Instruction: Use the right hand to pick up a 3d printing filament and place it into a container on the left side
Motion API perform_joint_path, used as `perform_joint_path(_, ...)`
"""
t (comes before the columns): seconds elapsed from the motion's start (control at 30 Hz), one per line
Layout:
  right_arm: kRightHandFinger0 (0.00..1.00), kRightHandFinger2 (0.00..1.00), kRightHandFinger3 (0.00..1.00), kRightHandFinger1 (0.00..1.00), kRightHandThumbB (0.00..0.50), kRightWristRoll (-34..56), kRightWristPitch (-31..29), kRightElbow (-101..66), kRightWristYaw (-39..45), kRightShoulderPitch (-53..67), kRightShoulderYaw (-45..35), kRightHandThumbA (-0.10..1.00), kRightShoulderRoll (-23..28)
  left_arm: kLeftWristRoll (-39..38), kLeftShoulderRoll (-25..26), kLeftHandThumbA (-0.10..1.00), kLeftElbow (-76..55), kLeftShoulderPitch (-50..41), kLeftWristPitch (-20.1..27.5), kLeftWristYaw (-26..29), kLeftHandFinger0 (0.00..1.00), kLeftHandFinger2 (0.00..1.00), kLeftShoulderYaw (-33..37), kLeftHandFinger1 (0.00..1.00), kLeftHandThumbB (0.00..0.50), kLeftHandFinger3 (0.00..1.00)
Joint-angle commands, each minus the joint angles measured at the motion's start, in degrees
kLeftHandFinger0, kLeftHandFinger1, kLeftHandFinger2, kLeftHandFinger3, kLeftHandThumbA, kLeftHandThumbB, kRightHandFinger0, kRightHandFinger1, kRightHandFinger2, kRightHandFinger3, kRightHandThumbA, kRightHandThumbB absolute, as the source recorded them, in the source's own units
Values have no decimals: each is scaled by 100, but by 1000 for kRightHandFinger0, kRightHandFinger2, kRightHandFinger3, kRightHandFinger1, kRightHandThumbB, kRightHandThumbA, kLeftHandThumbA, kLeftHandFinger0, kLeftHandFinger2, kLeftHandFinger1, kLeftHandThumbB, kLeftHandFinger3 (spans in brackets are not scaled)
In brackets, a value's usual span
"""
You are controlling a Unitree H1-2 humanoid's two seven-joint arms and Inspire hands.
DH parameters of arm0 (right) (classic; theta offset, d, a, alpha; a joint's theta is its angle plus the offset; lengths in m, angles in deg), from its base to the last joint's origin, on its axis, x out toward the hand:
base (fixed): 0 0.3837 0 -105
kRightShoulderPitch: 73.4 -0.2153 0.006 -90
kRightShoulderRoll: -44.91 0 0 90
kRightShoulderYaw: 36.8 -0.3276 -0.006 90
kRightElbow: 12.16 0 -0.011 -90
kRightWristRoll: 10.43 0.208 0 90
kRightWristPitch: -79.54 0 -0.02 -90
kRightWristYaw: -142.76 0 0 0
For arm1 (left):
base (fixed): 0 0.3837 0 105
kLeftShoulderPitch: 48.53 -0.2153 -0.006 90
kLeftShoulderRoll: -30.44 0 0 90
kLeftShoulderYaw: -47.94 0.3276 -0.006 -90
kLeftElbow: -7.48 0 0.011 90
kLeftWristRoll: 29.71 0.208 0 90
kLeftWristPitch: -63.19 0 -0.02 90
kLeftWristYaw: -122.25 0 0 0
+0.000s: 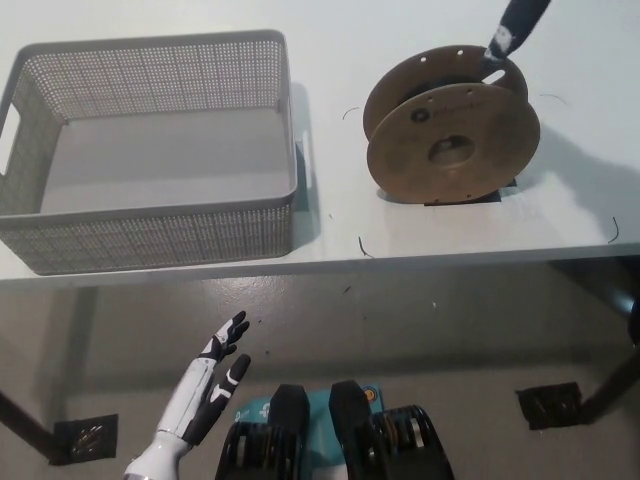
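A brown cardboard filament spool (452, 130) with dark filament stands on its edge at the right of the white table (330, 100). Only a narrow part of my black right hand (508, 32) shows at the top right. Its tip reaches the top rim of the spool's rear flange, and its grip is hidden. The grey mesh basket (150, 215) sits at the left of the table with nothing inside. My white left hand (215, 372) rests low at the lower left, below the table's front edge, open with its fingers spread.
The table's front edge runs across the middle of the picture. A hand's width of bare table separates the basket from the spool. Short dark filament scraps (362, 248) lie near the spool. Table legs and foot plates (548, 405) show on the floor below.
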Motion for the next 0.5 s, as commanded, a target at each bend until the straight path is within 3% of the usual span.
perform_joint_path(0.0,1000,1000,1000,1000,356,-304,-10,-36,379,-592,82,1000,-52,-27,56,1000,-227,-40,-44,-87,1000,1000,35,1000,140,1000)
perform_joint_path(0.07,1000,1000,1000,1000,398,-458,337,-49,365,-612,95,1000,-151,-9,59,1000,-201,-35,-24,-94,1000,1000,50,1000,136,1000)
perform_joint_path(0.1,1000,1000,1000,1000,388,-448,396,61,372,-630,77,1000,-225,-16,51,1000,-187,-34,-1,-95,1000,1000,56,1000,125,1000)
perform_joint_path(0.17,1000,1000,1000,1000,354,-395,90,277,374,-641,94,1000,-304,-5,66,1000,-204,-38,-13,-117,1000,1000,65,1000,116,1000)
perform_joint_path(0.33,1000,1000,1000,1000,430,-679,-232,1005,193,-715,291,1000,-573,-30,62,1000,-258,-115,-50,-149,1000,1000,71,1000,132,1000)
perform_joint_path(0.37,1000,1000,1000,1000,432,-802,-344,1180,79,-754,369,1000,-618,-42,61,1000,-246,-94,-46,-158,1000,1000,73,1000,131,1000)
perform_joint_path(0.4,1000,1000,1000,1000,398,-848,-397,1266,49,-774,390,1000,-641,-45,61,1000,-244,-89,-48,-161,1000,1000,75,1000,131,1000)
perform_joint_path(0.47,1000,1000,1000,1000,422,-1035,-556,1579,-113,-795,521,1000,-734,-48,32,1000,-234,-116,-82,-161,1000,1000,86,1000,153,1000)
